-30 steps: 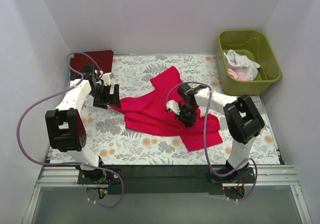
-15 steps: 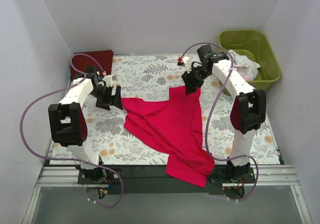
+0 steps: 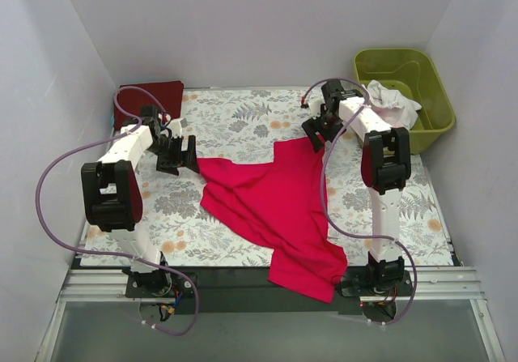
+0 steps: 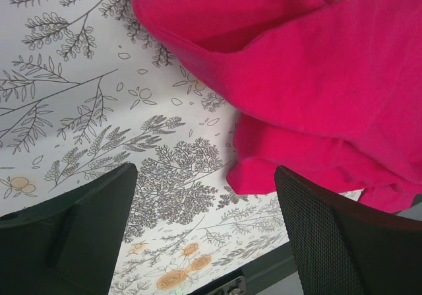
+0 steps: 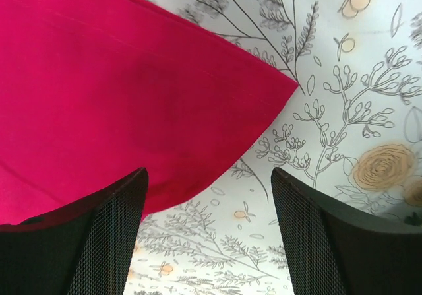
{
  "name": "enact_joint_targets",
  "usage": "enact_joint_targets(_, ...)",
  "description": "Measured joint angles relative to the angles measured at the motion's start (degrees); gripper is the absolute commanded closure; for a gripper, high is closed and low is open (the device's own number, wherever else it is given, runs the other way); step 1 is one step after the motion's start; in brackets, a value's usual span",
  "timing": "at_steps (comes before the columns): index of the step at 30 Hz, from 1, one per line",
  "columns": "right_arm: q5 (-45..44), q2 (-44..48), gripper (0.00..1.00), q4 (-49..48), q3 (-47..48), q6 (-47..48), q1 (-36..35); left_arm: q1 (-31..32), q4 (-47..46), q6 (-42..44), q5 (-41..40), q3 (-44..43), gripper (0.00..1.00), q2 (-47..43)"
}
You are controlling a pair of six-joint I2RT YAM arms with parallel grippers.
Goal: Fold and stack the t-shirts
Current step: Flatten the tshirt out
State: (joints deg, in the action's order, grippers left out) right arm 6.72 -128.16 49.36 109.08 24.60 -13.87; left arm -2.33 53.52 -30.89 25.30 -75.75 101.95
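Crimson t-shirt (image 3: 275,200) now lies drawn out from mid-cloth to the near edge, one flap hanging over it by the right arm's base; a second ago it was bunched. Right gripper (image 3: 317,135) has released the far corner, jaws wide and empty. Left gripper (image 3: 180,158) spread, empty, just beside the shirt's left corner. Judgement: spreading mostly done, folding not begun. Bare table cloth (image 3: 243,115) along the far edge; tub (image 3: 433,95) close at the far right corner

Floral table cloth (image 3: 243,119) covers the table edge to edge. Crimson t-shirt (image 3: 275,200) lies spread from centre toward 5 o'clock, a flap hanging over the near edge. Folded maroon shirt (image 3: 158,99) sits at 10 o'clock; olive-green tub (image 3: 388,53) at 2 o'clock.
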Motion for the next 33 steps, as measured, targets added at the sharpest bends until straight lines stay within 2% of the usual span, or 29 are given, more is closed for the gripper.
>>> enact_joint_targets(5,0.2,-2.7,0.32,-0.1,-0.2,-0.8,1.1,0.0,-1.6,-1.2,-0.5,0.0,0.16,1.1)
enact_joint_targets(6,0.6,-2.8,0.4,-0.1,-0.2,-0.7,1.3,0.0,-1.7,-1.6,-0.3,0.0,0.17,1.7)
enact_joint_targets(8,2.1,-2.8,0.48,-0.2,-0.4,-0.9,1.5,0.0,-1.6,-2.0,0.9,0.0,0.18,2.6)
enact_joint_targets(9,2.8,-2.8,0.58,-0.5,-0.7,-0.8,1.6,0.0,-1.5,-2.0,1.7,0.1,0.18,2.7)
enact_joint_targets(11,5.1,-2.7,0.7,-0.5,-1.1,-0.7,1.7,0.0,-2.0,-1.6,3.8,1.1,0.2,1.9)
enact_joint_targets(12,6.3,-2.7,0.91,-0.4,-1.2,-0.7,1.8,0.0,-2.1,-1.2,4.8,2.0,0.21,1.2)
enact_joint_targets(13,7.4,-2.7,0.99,-0.4,-1.3,-0.4,1.8,0.0,-2.0,-0.8,5.8,3.0,0.23,0.5)
enact_joint_targets(15,9.4,-2.7,0.99,0.1,-1.3,-0.7,1.9,0.3,-1.0,0.5,7.2,4.6,0.27,-0.5)
enact_joint_targets(21,14.2,-2.4,0.99,0.8,-1.4,-0.4,3.0,2.9,-1.6,1.9,8.6,10.9,0.28,-0.6)
enact_joint_targets(23,16.0,-1.2,0.99,0.9,-1.7,-0.4,4.2,5.1,-3.0,0.9,8.5,13.0,0.32,-0.6)
enact_joint_targets(26,18.5,2.1,0.99,1.4,-2.0,-0.5,6.2,7.9,-5.9,-1.5,8.2,14.6,0.58,-0.5)
enact_joint_targets(27,19.5,3.7,0.99,1.5,-2.0,-0.5,6.8,8.5,-6.8,-2.4,8.2,14.6,0.76,-0.5)
enact_joint_targets(29,21.5,6.8,0.99,1.5,-2.0,-0.6,7.9,8.7,-9.1,-4.5,8.0,14.6,1.0,-0.5)
enact_joint_targets(33,23.1,11.3,0.99,1.4,-2.0,-0.7,7.6,4.8,-9.2,-4.9,7.3,12.5,1.0,-0.5)
